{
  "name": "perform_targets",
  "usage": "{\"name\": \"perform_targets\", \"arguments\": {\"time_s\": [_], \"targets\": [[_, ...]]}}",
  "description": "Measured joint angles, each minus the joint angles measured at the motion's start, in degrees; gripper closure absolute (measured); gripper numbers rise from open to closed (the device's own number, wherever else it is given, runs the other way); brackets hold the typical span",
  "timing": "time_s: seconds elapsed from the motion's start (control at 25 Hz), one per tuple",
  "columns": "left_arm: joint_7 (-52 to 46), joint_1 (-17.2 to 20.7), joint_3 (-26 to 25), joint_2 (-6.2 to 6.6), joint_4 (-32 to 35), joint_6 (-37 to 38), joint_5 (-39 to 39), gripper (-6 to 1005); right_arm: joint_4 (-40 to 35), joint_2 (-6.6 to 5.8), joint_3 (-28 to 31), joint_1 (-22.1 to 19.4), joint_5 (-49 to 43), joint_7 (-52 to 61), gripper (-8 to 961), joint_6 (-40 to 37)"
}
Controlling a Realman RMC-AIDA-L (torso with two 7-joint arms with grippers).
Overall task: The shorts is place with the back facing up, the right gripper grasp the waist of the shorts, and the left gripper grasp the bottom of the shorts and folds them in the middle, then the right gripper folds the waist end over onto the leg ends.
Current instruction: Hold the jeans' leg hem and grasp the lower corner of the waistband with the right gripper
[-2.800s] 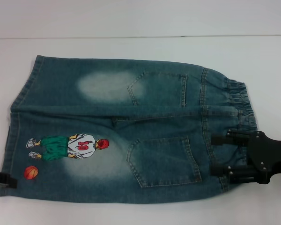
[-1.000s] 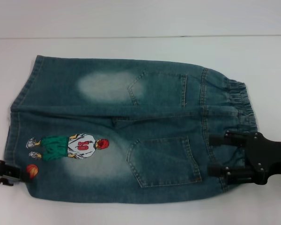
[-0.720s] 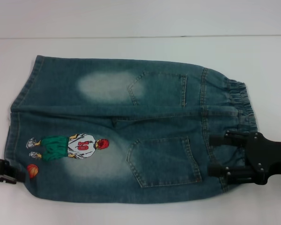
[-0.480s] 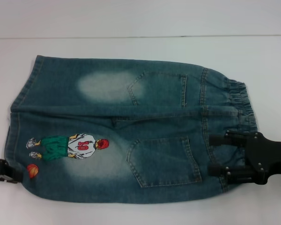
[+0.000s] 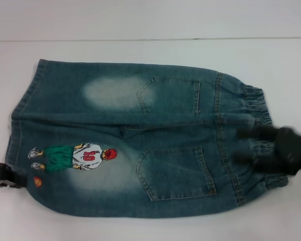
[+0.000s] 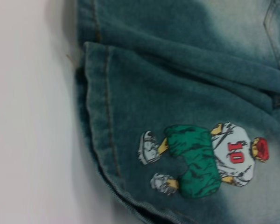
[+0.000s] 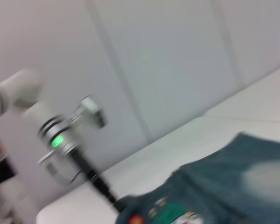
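White worktop (image 5: 140, 25) filled the room's foreground, with the shorts (image 5: 140, 140) lying flat on it, back pockets up. Beside the cartoon player print (image 5: 72, 156), the left gripper (image 5: 5, 176) sat at the near leg hem; its fingers had closed on cloth. On the far side of the print, past the pocket, the right gripper (image 5: 271, 150) was over the waist (image 5: 258, 118), its fingers blurred, wide open. Denim like this looked soft but fairly thick and limp; the hem and elastic band seemed the firmest places to pinch.
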Motion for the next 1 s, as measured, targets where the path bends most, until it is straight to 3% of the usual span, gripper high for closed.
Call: {"name": "perform_targets", "arguments": {"time_s": [0.16, 0.32, 0.52, 0.72, 1.0], "targets": [[0.55, -0.01, -0.08, -0.04, -0.06, 0.13, -1.42, 926, -3.34, -1.79, 4.36, 0.25, -0.05, 9.17, 47, 0.07], [1.15, -0.01, -0.1, 0.05, -0.18, -0.15, -2.43, 926, -10.1, -3.26, 5.1, 0.1, -0.49, 20.32, 47, 0.17], [1.67, -0.02, -0.09, 0.05, -0.24, -0.2, -2.61, 929, -18.25, -3.91, 5.0, 0.48, -4.58, 28.55, 47, -0.34], [1.85, -0.08, -0.1, 0.05, -0.05, 0.18, -3.02, 929, -23.63, -4.83, 4.8, 2.94, -15.17, 32.98, 46, -2.9], [1.87, -0.63, 0.24, 0.23, -0.11, 0.37, -4.69, 928, -29.21, -4.47, 4.05, 7.15, -25.77, 34.68, 46, -8.06]]}}
